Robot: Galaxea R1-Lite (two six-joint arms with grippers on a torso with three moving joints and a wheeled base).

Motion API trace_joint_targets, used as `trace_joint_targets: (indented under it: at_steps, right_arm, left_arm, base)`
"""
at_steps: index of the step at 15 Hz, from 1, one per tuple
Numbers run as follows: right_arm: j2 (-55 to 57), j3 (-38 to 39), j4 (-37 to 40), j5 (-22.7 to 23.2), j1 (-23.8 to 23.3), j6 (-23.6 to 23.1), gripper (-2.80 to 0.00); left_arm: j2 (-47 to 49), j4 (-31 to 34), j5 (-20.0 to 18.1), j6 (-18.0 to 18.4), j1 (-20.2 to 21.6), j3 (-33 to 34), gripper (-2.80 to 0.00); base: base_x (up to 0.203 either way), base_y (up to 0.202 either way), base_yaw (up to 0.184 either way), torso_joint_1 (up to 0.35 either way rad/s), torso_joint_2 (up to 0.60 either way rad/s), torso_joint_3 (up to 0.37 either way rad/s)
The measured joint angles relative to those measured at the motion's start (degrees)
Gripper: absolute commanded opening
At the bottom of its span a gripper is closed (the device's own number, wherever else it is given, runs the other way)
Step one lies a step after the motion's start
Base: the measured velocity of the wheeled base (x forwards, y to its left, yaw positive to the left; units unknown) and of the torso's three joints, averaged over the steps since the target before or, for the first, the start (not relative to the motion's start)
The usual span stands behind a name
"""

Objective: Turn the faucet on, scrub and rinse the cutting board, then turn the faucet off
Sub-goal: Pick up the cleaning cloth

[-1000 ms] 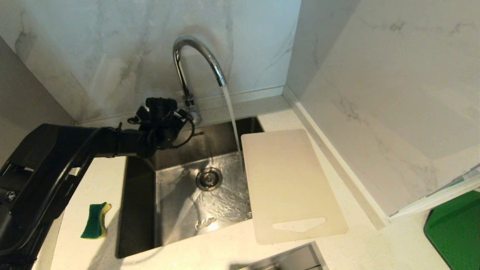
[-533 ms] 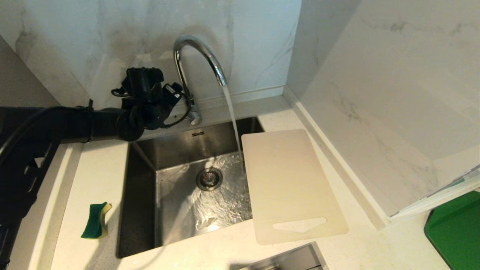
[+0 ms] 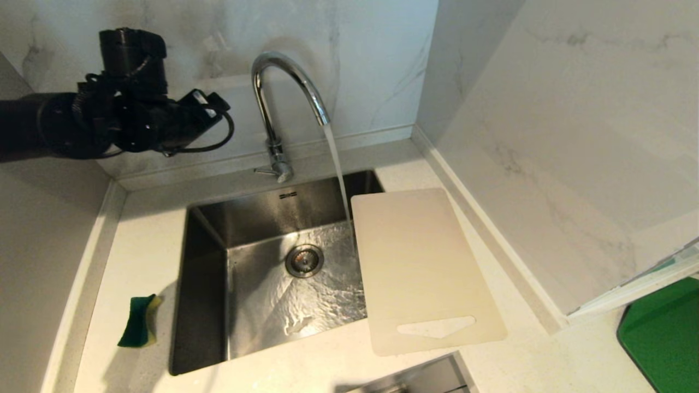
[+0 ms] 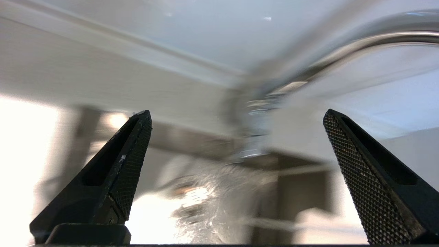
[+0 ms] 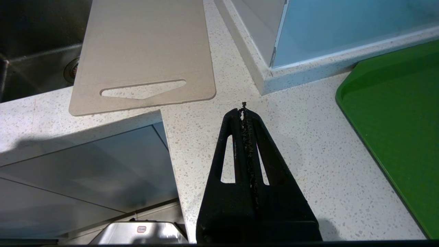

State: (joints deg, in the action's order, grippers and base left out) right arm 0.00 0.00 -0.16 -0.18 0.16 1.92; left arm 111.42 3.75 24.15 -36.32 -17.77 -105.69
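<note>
The chrome faucet (image 3: 284, 76) stands behind the sink with its thin lever (image 3: 263, 171) at the base. Water (image 3: 338, 174) runs from the spout into the basin, just left of the cutting board's far corner. The cream-white cutting board (image 3: 426, 267) (image 5: 144, 44) lies flat on the counter right of the sink, its left edge over the basin and its handle cutout near me. My left gripper (image 3: 210, 106) (image 4: 236, 115) hangs high at the back left, well apart from the faucet (image 4: 343, 51), open and empty. My right gripper (image 5: 243, 111) is parked over the counter, shut on nothing.
The steel sink (image 3: 202, 262) has a drain (image 3: 304, 260) in its wet floor. A green-and-yellow sponge (image 3: 139, 322) lies on the counter left of the sink. A dark green board (image 3: 663, 333) (image 5: 398, 113) sits at the far right. Marble walls close in behind and to the right.
My left arm has lifted from the faucet's base up and to the left, its gripper staying open. The water keeps running. The board and sponge have not moved.
</note>
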Motion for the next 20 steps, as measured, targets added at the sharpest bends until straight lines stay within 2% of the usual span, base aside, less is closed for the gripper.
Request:
trace_joint_targets:
  at_steps: [1,2,3,6,8,10,12,15,18,20]
  right_arm:
    - [0.0,0.0,0.0,0.02,-0.02,-0.02,-2.8]
    - [0.0,0.0,0.0,0.02,0.0,-0.02,-2.8]
    - [0.0,0.0,0.0,0.02,-0.02,-0.02,-2.8]
    - [0.0,0.0,0.0,0.0,0.0,0.0,-2.8]
    - [0.0,0.0,0.0,0.0,-0.01,-0.01,-2.8]
    - [0.0,-0.2,0.09,0.0,0.0,0.0,-2.8]
    - [0.0,-0.6,0.04,0.0,-0.02,-0.02,-2.8]
    - [0.0,-0.07,0.01,0.02,-0.02,0.0,-2.8]
    - [0.0,-0.02,0.02,0.0,0.0,0.03,-2.8]
    - [0.0,-0.02,0.0,0.06,0.0,-0.02,-2.8]
  left_arm:
    - [-2.38,3.68,-0.07,2.18,0.81,0.31,0.0]
    - [-4.7,7.47,-0.06,4.33,1.58,0.47,-2.8]
    - [-6.48,11.02,0.38,5.64,1.99,0.49,-2.8]
    - [-11.08,21.9,1.63,6.44,2.48,0.34,-2.8]
    - [-14.29,28.08,-1.43,6.46,2.73,0.44,-2.8]
    - [-17.53,34.42,-6.58,6.61,3.82,1.38,-2.8]
    - [-20.55,38.86,-9.94,8.63,5.34,4.6,-2.8]
    - [-25.15,39.72,-13.05,13.17,8.56,14.59,-2.8]
    - [-28.32,37.9,-21.24,15.96,15.15,24.84,-2.8]
    - [-29.26,32.55,-25.36,17.31,18.59,32.58,-2.8]
  base:
    - [0.0,0.0,0.0,0.0,0.0,0.0]
    - [0.0,0.0,0.0,0.0,0.0,0.0]
    - [0.0,0.0,0.0,0.0,0.0,0.0]
    - [0.0,0.0,0.0,0.0,0.0,0.0]
    - [0.0,0.0,0.0,0.0,0.0,0.0]
    - [0.0,0.0,0.0,0.0,0.0,0.0]
    - [0.0,0.0,0.0,0.0,0.0,0.0]
    - [0.0,0.0,0.0,0.0,0.0,0.0]
    - [0.0,0.0,0.0,0.0,0.0,0.0]
    - [0.0,0.0,0.0,0.0,0.0,0.0]
